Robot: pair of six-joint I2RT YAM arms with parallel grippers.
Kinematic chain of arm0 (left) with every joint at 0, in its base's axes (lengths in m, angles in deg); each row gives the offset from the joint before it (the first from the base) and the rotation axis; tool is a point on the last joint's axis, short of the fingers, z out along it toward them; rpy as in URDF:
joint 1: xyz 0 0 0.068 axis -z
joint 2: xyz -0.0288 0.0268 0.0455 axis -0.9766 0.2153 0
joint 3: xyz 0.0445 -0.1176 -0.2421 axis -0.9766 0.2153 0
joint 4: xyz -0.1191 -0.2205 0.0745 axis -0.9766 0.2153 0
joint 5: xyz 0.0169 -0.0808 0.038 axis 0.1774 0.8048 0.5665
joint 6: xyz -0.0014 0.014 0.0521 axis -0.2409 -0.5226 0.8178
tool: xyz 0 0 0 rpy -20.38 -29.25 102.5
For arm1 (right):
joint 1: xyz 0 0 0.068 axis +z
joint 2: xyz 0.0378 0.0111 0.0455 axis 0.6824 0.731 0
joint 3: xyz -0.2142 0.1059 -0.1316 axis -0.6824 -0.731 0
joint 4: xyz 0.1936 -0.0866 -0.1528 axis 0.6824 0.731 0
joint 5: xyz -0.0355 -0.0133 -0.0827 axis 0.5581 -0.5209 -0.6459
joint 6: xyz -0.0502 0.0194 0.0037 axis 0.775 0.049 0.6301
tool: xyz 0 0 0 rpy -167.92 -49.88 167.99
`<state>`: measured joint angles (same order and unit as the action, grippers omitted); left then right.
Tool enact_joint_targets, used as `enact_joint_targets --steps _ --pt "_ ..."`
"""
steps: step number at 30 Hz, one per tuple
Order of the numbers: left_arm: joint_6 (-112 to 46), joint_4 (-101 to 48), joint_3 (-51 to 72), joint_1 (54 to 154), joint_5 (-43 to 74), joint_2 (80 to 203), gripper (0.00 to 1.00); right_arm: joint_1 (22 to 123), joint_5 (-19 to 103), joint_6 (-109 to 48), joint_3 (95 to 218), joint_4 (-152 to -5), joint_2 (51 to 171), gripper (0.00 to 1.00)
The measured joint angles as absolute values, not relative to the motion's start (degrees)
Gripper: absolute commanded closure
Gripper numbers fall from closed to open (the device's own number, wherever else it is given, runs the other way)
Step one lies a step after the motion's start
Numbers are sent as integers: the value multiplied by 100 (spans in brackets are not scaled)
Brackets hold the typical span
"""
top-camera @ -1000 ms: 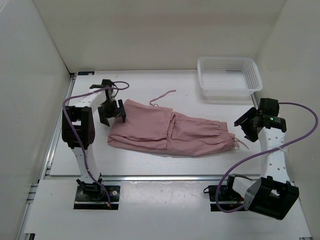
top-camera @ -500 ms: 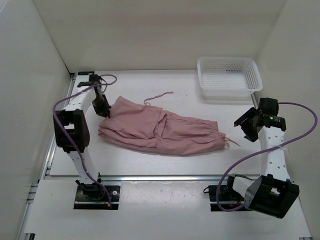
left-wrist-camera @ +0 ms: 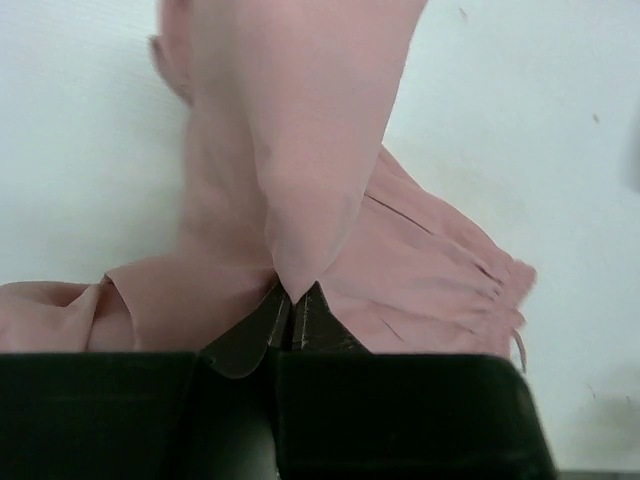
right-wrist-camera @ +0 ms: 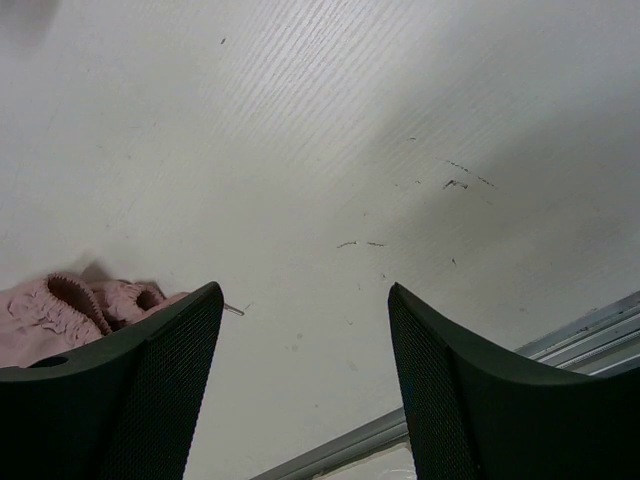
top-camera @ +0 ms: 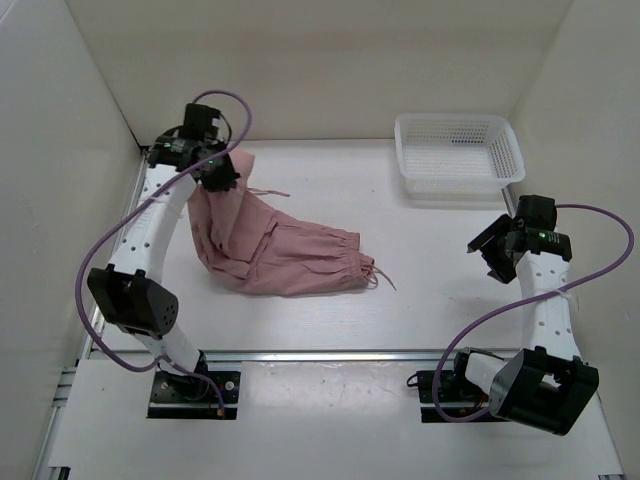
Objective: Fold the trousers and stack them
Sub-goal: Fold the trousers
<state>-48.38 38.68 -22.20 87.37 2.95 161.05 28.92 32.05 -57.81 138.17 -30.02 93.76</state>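
1. L gripper (top-camera: 214, 170): jaws pinched tight on a fold of the trousers (top-camera: 285, 255); that end held up off the table (top-camera: 420, 300).
2. From it, cloth trails toward 4 o'clock. Long axis approx 10–4, gathered end lying mid-table.
3. R gripper (top-camera: 493, 252): wide, empty, well apart at 3 o'clock of the gathered end. L gripper is the nearer one.
4. Room: side wall (top-camera: 60, 180) close at 9; open table 3–5; basket (top-camera: 458, 150) off at 2.
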Motion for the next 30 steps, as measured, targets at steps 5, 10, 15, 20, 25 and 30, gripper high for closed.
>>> enact_joint_targets --steps 5,10,15,20,25,30 --pt "-5339 3890 -2218 9907 146 16185 90 2890 3224 -5778 13817 -3004 9376 28" --pt "-5833 3916 -2424 10954 9 16437 90 2892 3224 -5778 13817 -3002 9376 28" --pt "-6386 3933 -2918 11863 -289 16819 90 2892 3224 -5774 13817 -3004 9374 28" --pt "-6648 3774 -3359 12604 -131 17331 31 2892 3224 -5767 13817 -3004 9359 28" --pt "-6506 3951 -4760 13015 494 18688 0 2892 3227 -5761 13817 -3002 9319 28" --pt "-6307 4058 -4461 12752 586 18640 32 2892 3268 -5743 13817 -3002 9221 28"
